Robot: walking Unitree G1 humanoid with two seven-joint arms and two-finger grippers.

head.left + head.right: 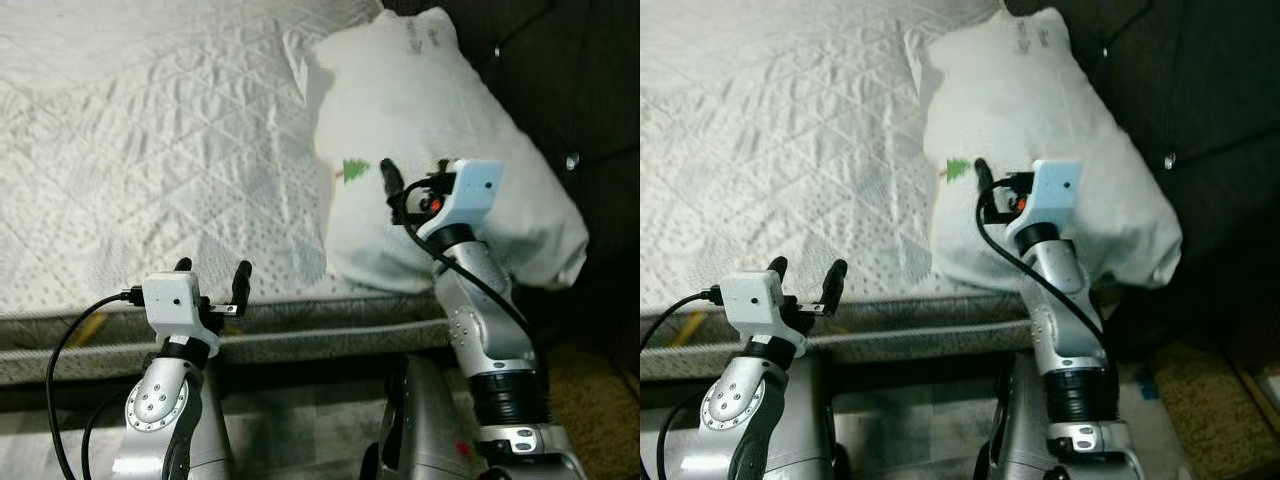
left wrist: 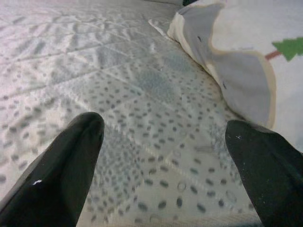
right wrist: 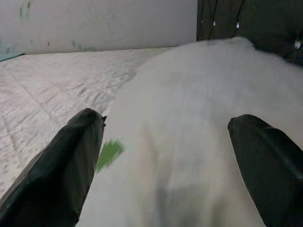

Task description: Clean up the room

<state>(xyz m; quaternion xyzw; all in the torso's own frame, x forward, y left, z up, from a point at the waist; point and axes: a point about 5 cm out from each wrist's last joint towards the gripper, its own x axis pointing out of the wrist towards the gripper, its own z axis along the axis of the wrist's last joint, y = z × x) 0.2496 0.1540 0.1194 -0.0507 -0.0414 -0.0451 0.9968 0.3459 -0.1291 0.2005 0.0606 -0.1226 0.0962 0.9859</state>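
White quilted bed point(image 1: 150, 150); white pillow point(image 1: 440, 130) with green tree print lies at headboard end.

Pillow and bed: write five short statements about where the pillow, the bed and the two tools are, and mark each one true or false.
1. The pillow lies on the bed by the dark headboard. True.
2. The right tool is over the pillow with its fingers apart. True.
3. The left tool is clamped on the pillow. False: it is open near the bed's front edge, holding nothing.
4. The pillow bears a small green tree mark. True.
5. The pillow lies on the floor. False: it rests on the bed.
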